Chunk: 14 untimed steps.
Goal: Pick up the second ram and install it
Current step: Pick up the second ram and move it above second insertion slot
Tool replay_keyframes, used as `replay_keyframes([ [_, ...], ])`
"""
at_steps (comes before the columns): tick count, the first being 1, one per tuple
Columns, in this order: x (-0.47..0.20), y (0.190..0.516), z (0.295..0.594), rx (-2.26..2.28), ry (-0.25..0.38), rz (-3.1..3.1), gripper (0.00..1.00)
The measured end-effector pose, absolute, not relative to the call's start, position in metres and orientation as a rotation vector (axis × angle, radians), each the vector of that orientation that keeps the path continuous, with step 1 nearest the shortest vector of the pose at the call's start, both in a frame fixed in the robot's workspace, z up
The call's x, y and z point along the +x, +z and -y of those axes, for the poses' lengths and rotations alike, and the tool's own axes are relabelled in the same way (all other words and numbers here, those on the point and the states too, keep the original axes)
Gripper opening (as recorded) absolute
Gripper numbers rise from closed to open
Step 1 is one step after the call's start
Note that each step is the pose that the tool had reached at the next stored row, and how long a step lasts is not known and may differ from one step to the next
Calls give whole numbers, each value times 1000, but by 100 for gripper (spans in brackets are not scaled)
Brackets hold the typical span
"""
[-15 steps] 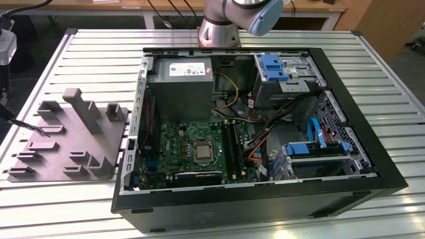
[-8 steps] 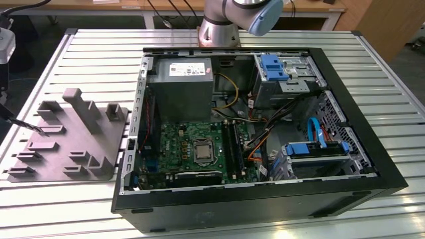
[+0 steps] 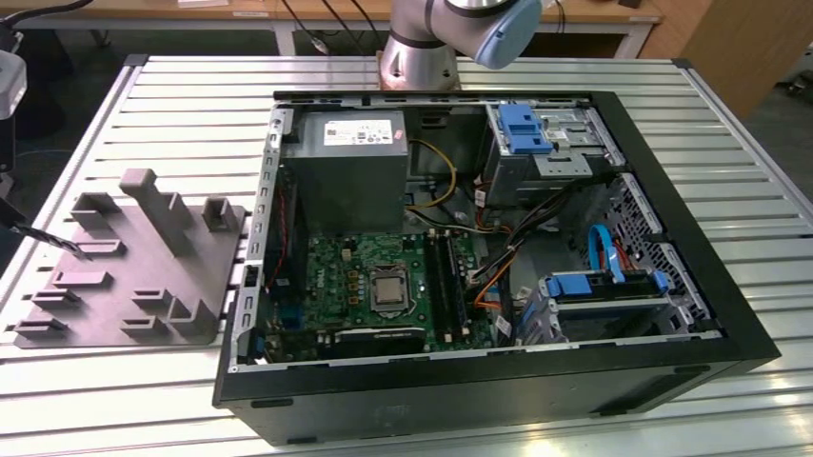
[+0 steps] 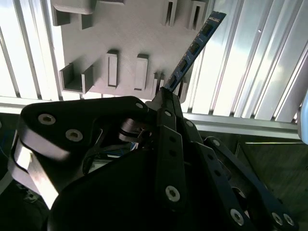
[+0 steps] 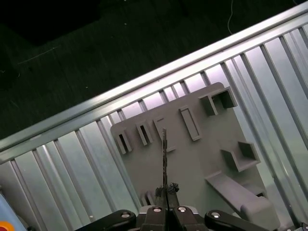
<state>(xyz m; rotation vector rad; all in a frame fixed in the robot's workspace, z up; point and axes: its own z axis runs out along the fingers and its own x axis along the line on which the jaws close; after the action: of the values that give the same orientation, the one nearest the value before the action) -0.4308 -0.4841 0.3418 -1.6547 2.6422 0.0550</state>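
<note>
I judge the pick done and the install not yet: on the ribbed metal surface [image 3: 128, 400], beside the open computer case [image 3: 508, 386], lies the matte grey slotted fixture [image 3: 128, 276]. Above it, the black gripper [image 4: 166, 94] has its jaws clamped on the second ram [image 4: 192, 48], a thin blue-black board.

In the second wrist view, strong glare is thrown off the ribbed table [image 4: 269, 62], while the gripper [image 4: 166, 94] is left in shadow.

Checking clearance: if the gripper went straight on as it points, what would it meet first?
Probably the grey fixture plate, the second ram clamped in the gripper touching first; depth is unclear.
</note>
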Motion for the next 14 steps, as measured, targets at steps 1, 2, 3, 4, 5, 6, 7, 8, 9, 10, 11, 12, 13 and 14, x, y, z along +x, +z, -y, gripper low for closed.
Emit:
replay_keyframes([
  [1,-431,342,484,-1653,55,-2643,11],
  [2,-431,342,484,-1652,55,-2644,11],
  [3,-431,343,484,-1650,55,-2645,11],
  [4,-431,343,484,-1649,55,-2646,11],
  [5,-431,344,484,-1647,55,-2647,11],
  [6,-431,344,484,-1646,55,-2648,11],
  [7,-431,344,484,-1644,55,-2649,11],
  [8,-431,345,484,-1643,55,-2649,11],
  [9,-431,345,484,-1641,55,-2650,11],
  [10,-431,345,484,-1640,55,-2651,11],
  [11,-431,346,484,-1638,55,-2652,11],
  [12,-431,346,484,-1637,55,-2653,11],
  [13,-431,347,484,-1635,55,-2654,11],
  [14,-431,347,484,-1634,55,-2655,11],
])
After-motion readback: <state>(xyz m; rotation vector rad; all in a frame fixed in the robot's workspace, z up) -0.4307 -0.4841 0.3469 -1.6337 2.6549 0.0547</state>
